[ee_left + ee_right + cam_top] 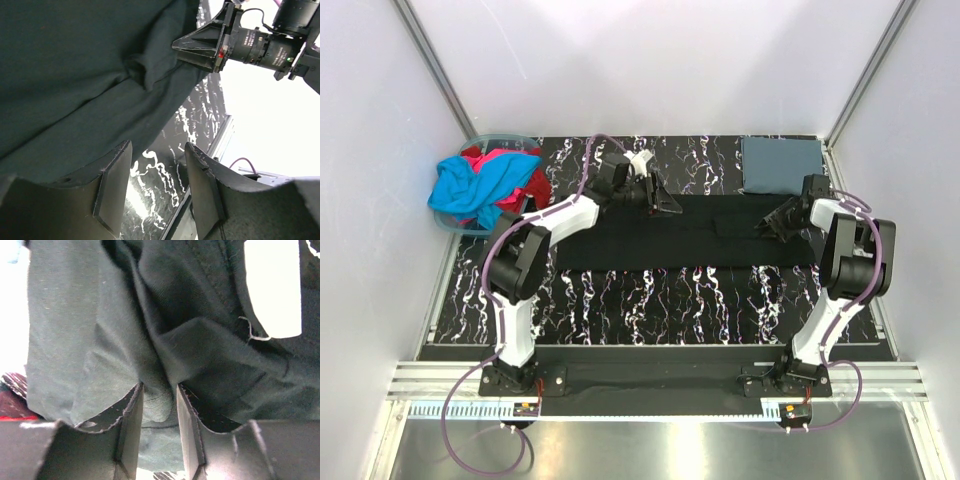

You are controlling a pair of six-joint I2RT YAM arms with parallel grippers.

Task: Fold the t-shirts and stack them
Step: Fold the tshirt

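The black t-shirt [700, 245] lies as a long flat band across the middle of the marbled table. My left gripper [670, 208] hovers at its far edge, left of centre. In the left wrist view this gripper [159, 147] is open, with only table between its fingers and the black t-shirt [65, 75] beside the left finger. My right gripper [772, 222] is at the band's right end. In the right wrist view its jaws [160, 388] pinch a bunched fold of the black t-shirt [200, 340]. A slate blue-grey t-shirt [782, 165] lies folded at the back right.
A pale plastic tub [450, 228] at the back left holds a crumpled cyan t-shirt [480, 185] and a red t-shirt [520, 188]. White walls enclose the table on three sides. The right gripper [200, 47] shows at the top right of the left wrist view.
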